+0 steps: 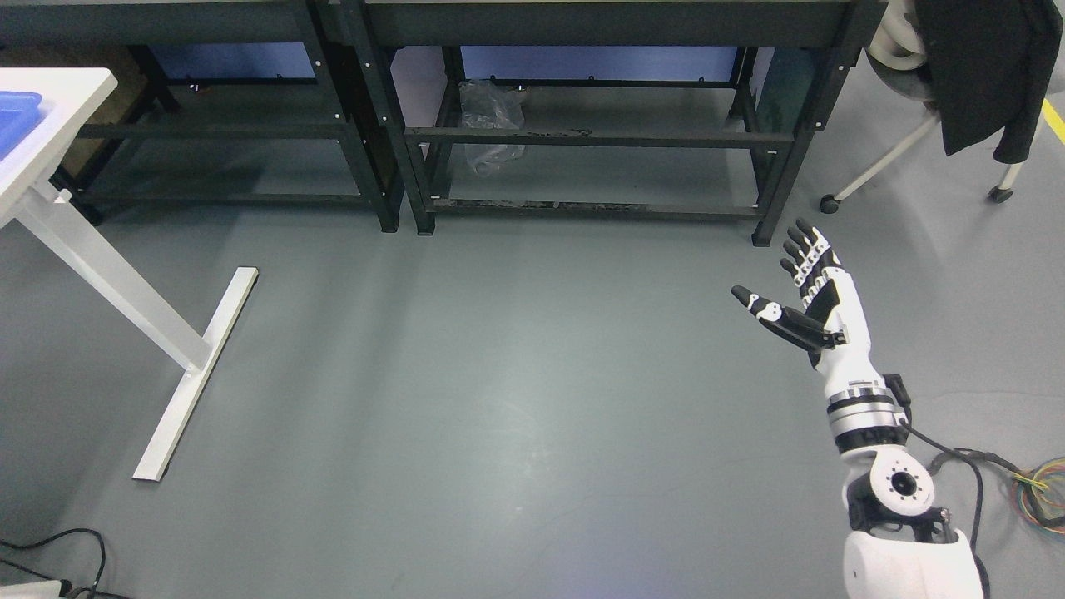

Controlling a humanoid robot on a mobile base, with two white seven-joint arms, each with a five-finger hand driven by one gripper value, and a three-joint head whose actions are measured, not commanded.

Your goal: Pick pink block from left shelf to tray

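Grey floor [466, 374], empty right hand [811, 287]

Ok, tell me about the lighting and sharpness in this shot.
Head view: even, soft overhead light, with a faint sheen on the grey floor; dark shade under the black shelves; the right hand is sharp, fingers spread; the white table looks slightly washed out.

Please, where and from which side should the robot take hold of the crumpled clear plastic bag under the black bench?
Probably its bunched top: pinch the plastic bag from the front, above the crossbar that cuts across it. The film is limp, so only folds give purchase. The open right hand is far off.
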